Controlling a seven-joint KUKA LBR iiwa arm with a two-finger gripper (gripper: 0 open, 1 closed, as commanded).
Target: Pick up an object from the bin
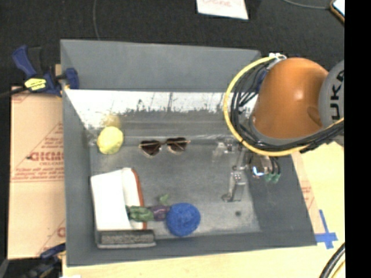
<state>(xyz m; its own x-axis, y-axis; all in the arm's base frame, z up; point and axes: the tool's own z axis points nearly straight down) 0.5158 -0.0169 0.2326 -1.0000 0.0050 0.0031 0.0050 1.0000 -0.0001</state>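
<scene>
1. The end effector (234, 185) hangs low over the bare floor on the right side of the bin (174, 59) — I cannot tell if it is spread or pressed together.
2. Nearest to it are the sunglasses (164, 147), up to its left, and the blue ball (183, 219), down to its left — both apart from it.
3. A yellow ball (110, 139) and a white box (109, 204) lie far left.

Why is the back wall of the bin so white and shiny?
In the camera view, light from above glares off the metal back wall, making a bright white band just behind the yellow ball and the sunglasses; the floor catches less light and looks dull grey.
</scene>
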